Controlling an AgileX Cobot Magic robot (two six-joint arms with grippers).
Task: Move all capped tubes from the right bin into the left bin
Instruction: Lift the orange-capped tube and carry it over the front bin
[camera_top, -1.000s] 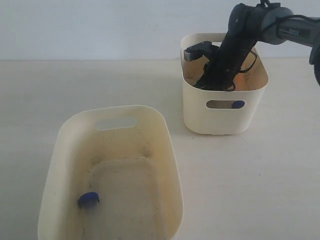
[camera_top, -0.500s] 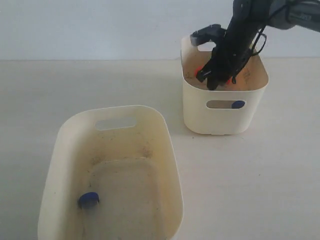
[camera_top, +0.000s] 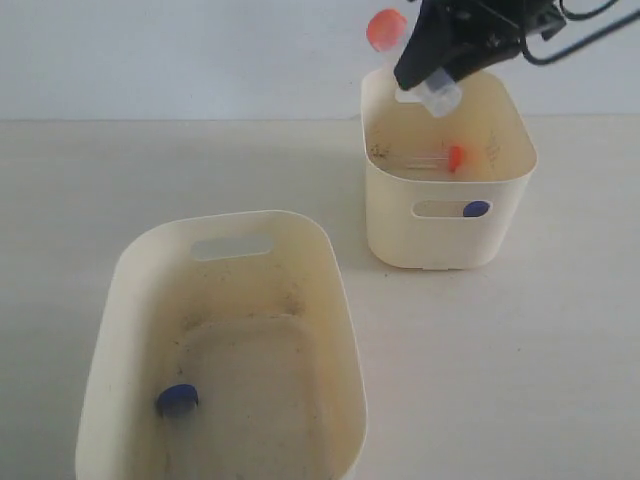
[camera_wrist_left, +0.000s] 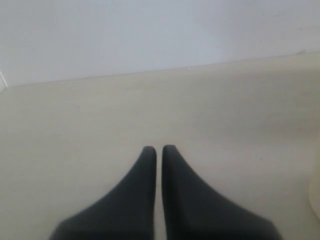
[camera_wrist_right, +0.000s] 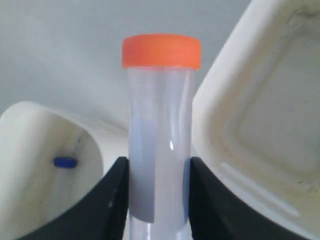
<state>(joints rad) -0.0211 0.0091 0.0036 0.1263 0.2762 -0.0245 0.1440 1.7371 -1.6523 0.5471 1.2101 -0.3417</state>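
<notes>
- Your right gripper (camera_top: 437, 72) is clamped across the clear barrel of the orange-capped tube (camera_top: 385, 30). The tube hangs tilted above the back rim of the right bin (camera_top: 440, 245), clear of its walls.
- Your left gripper (camera_wrist_left: 156, 150) has its fingers pressed together on nothing, over the table (camera_wrist_left: 75, 115).
- A second orange-capped tube (camera_top: 455, 157) lies on the right bin's floor. A blue cap (camera_top: 477, 209) shows through its front handle slot. A blue-capped tube (camera_top: 177, 400) lies in the left bin (camera_top: 120, 300).
- Handling, as judged: the tube is light, stiff and smooth-walled, so it may slide or pivot between the pads.
- The hold is mid-barrel, below the cap, which is sound. Use moderate pressure, because thin plastic can crack.
</notes>
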